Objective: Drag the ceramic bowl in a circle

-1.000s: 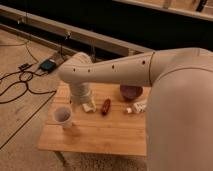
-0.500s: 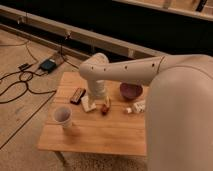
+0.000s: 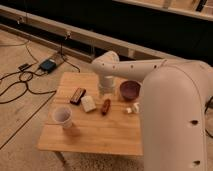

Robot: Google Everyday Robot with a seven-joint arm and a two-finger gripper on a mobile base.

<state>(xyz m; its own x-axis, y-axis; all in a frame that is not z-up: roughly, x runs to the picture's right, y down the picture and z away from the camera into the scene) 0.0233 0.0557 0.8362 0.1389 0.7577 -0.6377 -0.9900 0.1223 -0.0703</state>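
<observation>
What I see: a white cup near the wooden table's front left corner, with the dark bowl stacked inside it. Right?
No. The camera view shows the ceramic bowl standing alone on the table, far right side, apart from the white cup. The pincer hangs just left of the bowl.

I work from a single view, set high on the robot's side of the wooden table (image 3: 95, 135). It looks steeply down and forward past the robot's own arm (image 3: 175, 110), whose thick white link fills the right foreground close to the lens. The whole tabletop sits mid-frame at middling range, with the gripper (image 3: 105, 89) at the arm's far end, low over the table's far half, just beside the ceramic bowl (image 3: 130, 90) on its left as I see it. Beyond the table the camera faces a dark wall with a pale ledge (image 3: 60, 26), and floor with cables (image 3: 25, 85) takes the left side.
</observation>
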